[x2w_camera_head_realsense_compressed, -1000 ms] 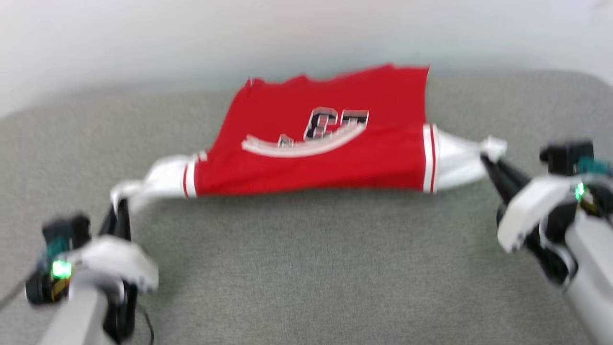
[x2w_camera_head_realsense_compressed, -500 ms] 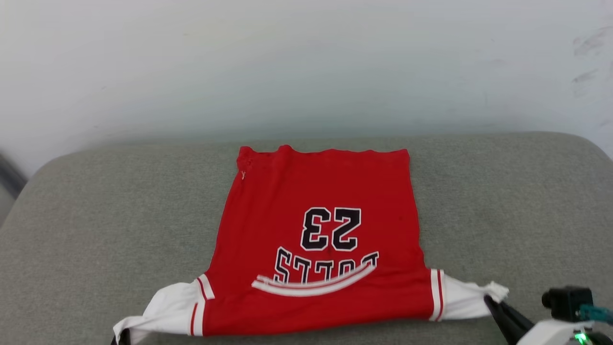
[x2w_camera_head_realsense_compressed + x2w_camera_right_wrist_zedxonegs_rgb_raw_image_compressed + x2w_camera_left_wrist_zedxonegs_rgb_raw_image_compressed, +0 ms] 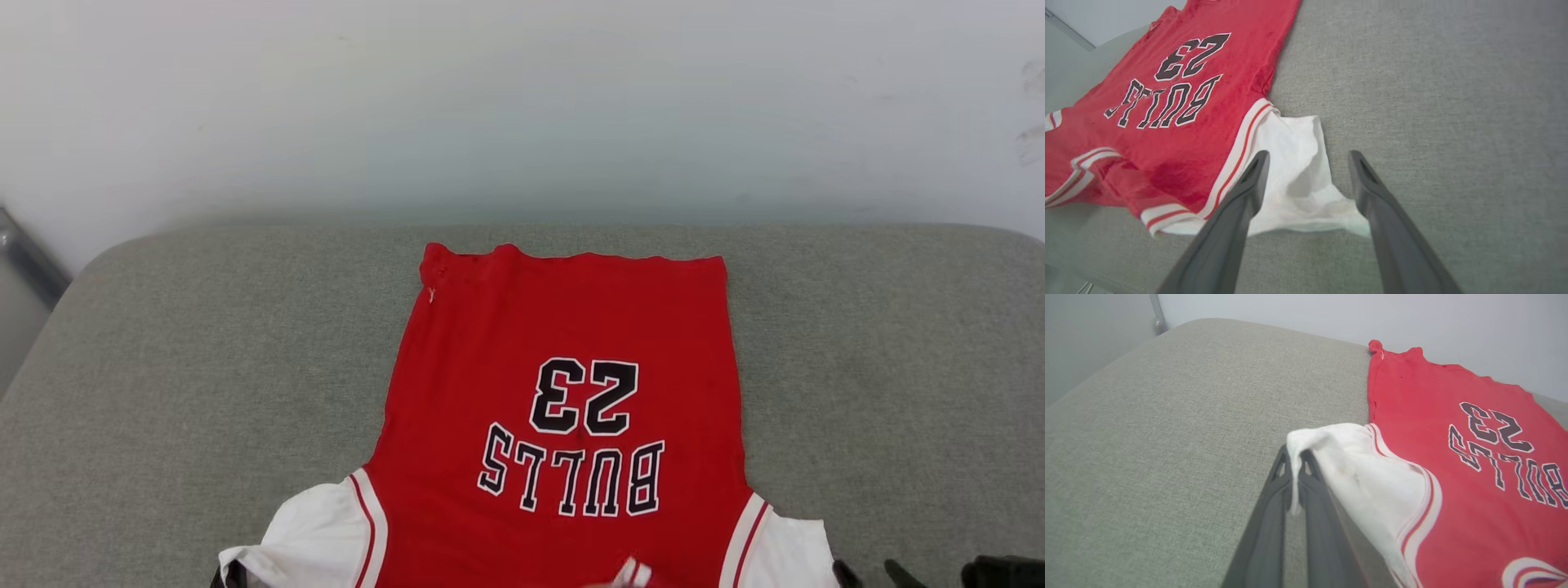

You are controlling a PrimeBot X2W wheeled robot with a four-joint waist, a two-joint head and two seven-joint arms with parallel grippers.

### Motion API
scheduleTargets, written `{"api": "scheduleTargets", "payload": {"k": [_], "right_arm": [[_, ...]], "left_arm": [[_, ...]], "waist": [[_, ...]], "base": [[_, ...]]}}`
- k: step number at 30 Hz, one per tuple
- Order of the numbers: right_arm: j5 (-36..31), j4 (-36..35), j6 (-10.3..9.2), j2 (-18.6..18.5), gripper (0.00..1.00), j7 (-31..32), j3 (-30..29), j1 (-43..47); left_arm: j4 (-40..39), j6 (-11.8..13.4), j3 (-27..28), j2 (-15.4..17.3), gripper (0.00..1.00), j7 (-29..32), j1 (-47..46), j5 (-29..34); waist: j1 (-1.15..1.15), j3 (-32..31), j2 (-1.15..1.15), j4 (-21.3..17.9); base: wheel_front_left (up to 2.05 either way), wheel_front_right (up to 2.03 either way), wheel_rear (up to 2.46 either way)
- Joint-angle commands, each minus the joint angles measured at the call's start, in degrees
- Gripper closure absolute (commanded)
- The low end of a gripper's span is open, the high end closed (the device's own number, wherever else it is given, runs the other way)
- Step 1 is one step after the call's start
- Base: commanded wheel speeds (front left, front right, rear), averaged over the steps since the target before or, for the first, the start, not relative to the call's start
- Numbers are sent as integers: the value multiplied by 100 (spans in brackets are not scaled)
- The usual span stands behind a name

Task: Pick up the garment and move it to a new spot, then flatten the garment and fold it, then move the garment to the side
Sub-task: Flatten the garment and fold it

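Observation:
The garment (image 3: 563, 327), a red jersey with a black "BULLS 23" print, lies spread on the grey cushion (image 3: 204, 367), hem toward the wall and collar toward me. My left gripper (image 3: 1295, 457) is shut on the tip of its white left sleeve (image 3: 1363, 469), which is lifted a little off the cushion. My right gripper (image 3: 1308, 157) stands open over the other white sleeve (image 3: 1298, 163), which lies loose on the cushion between the fingers. In the head view the right gripper (image 3: 872, 572) peeks in at the bottom right beside that sleeve (image 3: 784, 555).
A white wall (image 3: 522, 106) rises just behind the cushion's far edge. A metal bar (image 3: 28, 261) stands off the cushion's left corner. Bare grey fabric stretches to both sides of the garment.
The right gripper has opened and dropped the right sleeve onto the cushion. The garment has settled flatter, with the whole print showing. The head camera has tilted, so the arms sit lower in view.

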Motion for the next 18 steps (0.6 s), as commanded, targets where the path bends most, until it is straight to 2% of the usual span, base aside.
{"api": "scheduleTargets", "payload": {"k": [1, 5, 8, 12, 15, 16, 18], "right_arm": [[2, -140, -4, 48, 0, 46, -149, 12], [14, -326, -4, 187, 0, 302, -694, -398], [52, -149, -4, 159, 0, 566, -1068, -982], [137, 398, -4, -37, 0, 1029, -1324, -2132], [239, 927, -3, -190, 0, 1596, -1413, -3046], [239, 927, -3, -190, 0, 1596, -1413, -3046], [243, 1203, -3, -319, 0, 2068, -1479, -3612]], "left_arm": [[-31, -9, -2, -6, 100, -50, -103, 55], [-96, -27, -100, -43, 100, -113, -291, 158], [-218, -41, -180, -69, 100, -137, -497, 256], [-401, -61, -320, -147, 100, -173, -867, 429], [-510, -116, -407, -211, 100, -219, -1211, 533], [-510, -116, -407, -211, 100, -219, -1211, 533], [-613, -150, -486, -274, 100, -250, -1414, 611]], "waist": [[0, 27, 0, 28], [0, 138, 0, 123], [0, 361, 0, 215], [0, 843, 0, 382], [0, 1231, 0, 563], [0, 1231, 0, 563], [0, 1524, 0, 686]], "base": [[0, 0, 0], [0, 0, 0], [0, 0, 0], [0, 0, 0], [0, 0, 0], [0, 0, 0], [0, 0, 0]]}}
